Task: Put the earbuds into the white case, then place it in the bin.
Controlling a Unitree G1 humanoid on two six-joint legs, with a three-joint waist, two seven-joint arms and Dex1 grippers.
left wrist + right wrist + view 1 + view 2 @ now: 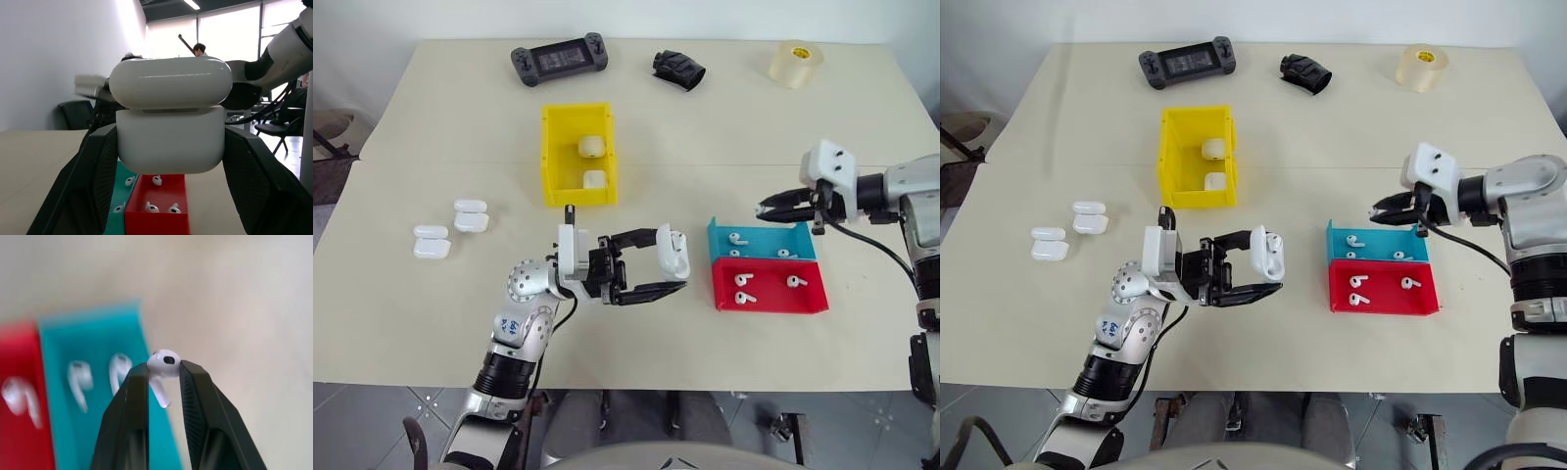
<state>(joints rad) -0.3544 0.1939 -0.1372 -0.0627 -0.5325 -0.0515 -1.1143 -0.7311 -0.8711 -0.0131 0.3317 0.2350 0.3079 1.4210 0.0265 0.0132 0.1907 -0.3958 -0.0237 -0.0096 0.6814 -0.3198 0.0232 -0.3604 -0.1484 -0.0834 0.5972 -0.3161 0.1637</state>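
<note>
Above the table's middle, my left gripper is shut on the white case, whose lid sits over the body with a thin gap. My right gripper hovers over the far edge of the blue tray, shut on one earbud pinched between its fingertips. More earbuds lie in the blue tray and in the red tray beside it. The yellow bin stands further back with two white cases inside.
Two more white cases lie on the table at the left. Along the far edge are a black game controller, a black crumpled object and a roll of tape.
</note>
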